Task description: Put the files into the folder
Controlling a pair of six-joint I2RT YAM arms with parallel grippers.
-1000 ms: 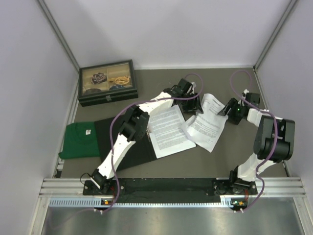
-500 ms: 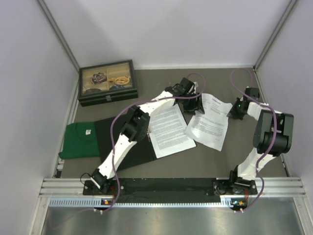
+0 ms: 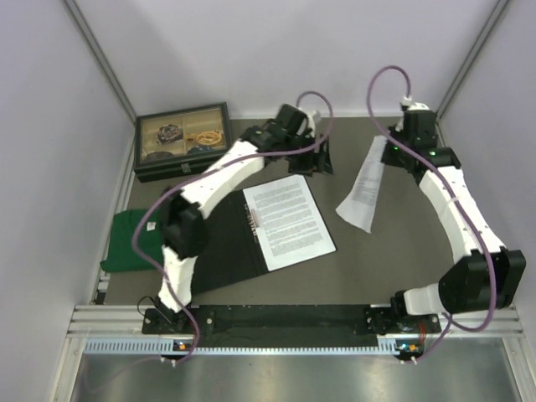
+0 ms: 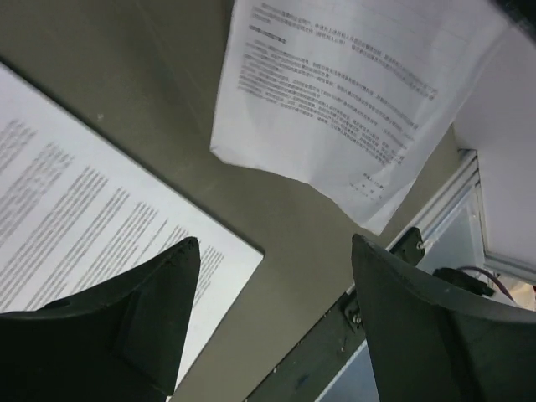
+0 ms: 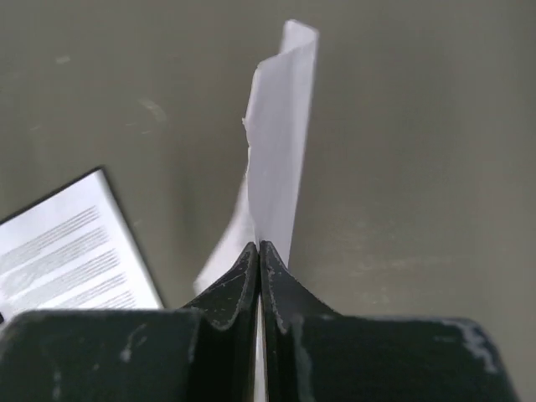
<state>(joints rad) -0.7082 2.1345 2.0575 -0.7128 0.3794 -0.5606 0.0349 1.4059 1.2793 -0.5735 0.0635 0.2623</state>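
The folder [image 3: 213, 243] lies open, black inside up, left of the middle. One printed file [image 3: 289, 222] rests on its right half, also seen as the printed file [image 4: 75, 226] and the printed file [image 5: 71, 251]. A second file [image 3: 362, 188] hangs off the table, pinched at its top edge by my right gripper [image 3: 387, 151]. In the right wrist view the right gripper [image 5: 260, 248] is shut on this hanging file [image 5: 280, 151]. My left gripper [image 3: 314, 159] hovers open behind the folder. In its wrist view the left gripper [image 4: 275, 244] holds nothing, with the hanging file [image 4: 352, 92] ahead.
A black glass-lidded box [image 3: 184, 141] stands at the back left. A green cloth [image 3: 134, 239] lies left of the folder. Metal rails [image 3: 293, 322] run along the near edge, and walls close in on both sides.
My right gripper shut on the second file's edge and lifted it off the table toward the back. The left arm rose and drew back, its jaws widening.
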